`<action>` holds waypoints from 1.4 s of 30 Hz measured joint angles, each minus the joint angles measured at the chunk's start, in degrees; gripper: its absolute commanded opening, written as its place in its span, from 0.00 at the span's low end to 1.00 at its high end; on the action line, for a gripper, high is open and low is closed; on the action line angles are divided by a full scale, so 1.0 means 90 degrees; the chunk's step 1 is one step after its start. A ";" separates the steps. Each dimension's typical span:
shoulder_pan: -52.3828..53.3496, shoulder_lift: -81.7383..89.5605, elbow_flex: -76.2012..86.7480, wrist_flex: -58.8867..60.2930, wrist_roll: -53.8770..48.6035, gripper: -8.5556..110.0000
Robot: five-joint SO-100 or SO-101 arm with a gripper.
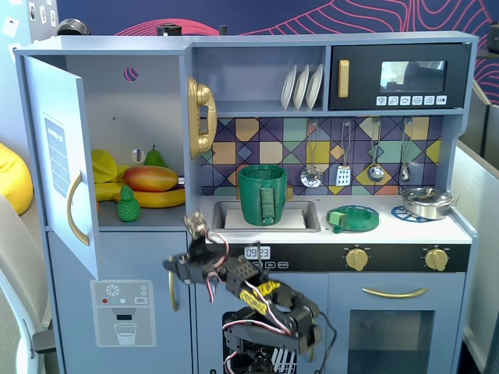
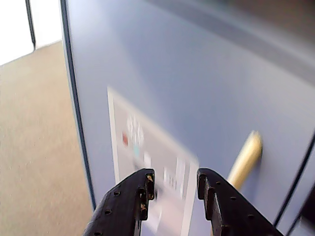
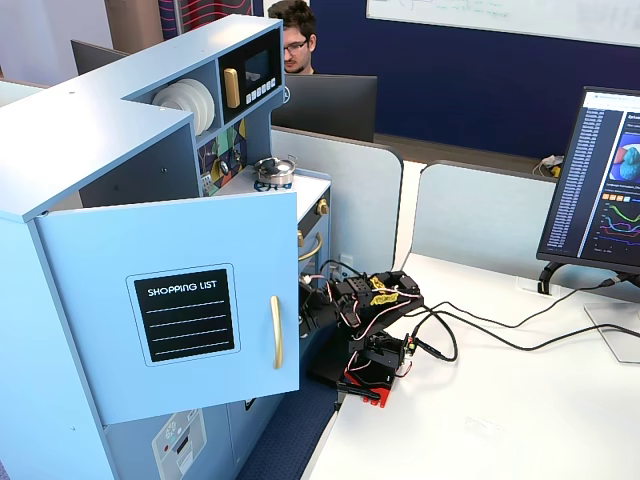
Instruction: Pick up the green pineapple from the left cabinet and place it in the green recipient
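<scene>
the left cabinet (image 3: pixel 170 310) door reads "shopping list", while the green pineapple (image 1: pixel 128 206) sits inside. the gripper (image 2: pixel 173 183) hangs empty, fingers apart, before a blurred, perhaps dispenser label (image 2: pixel 147 162).

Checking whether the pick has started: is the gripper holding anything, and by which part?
Nothing is held. In the wrist view the gripper is open with an empty gap; the green pineapple sits untouched in the left cabinet.

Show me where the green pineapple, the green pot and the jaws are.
green pineapple (image 1: pixel 128 205): a fixed view, on its bumpy body.
green pot (image 1: pixel 253 187): a fixed view, on its side wall.
gripper (image 2: pixel 173 184): wrist view, midway between its open jaws.
</scene>
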 measured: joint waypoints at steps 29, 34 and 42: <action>0.0557 -0.6104 -0.4844 -0.2520 0.0010 0.48; 0.0557 -0.6748 -0.5400 -0.2568 0.0029 0.48; 0.0557 -0.7734 -0.6270 -0.2803 0.0068 0.47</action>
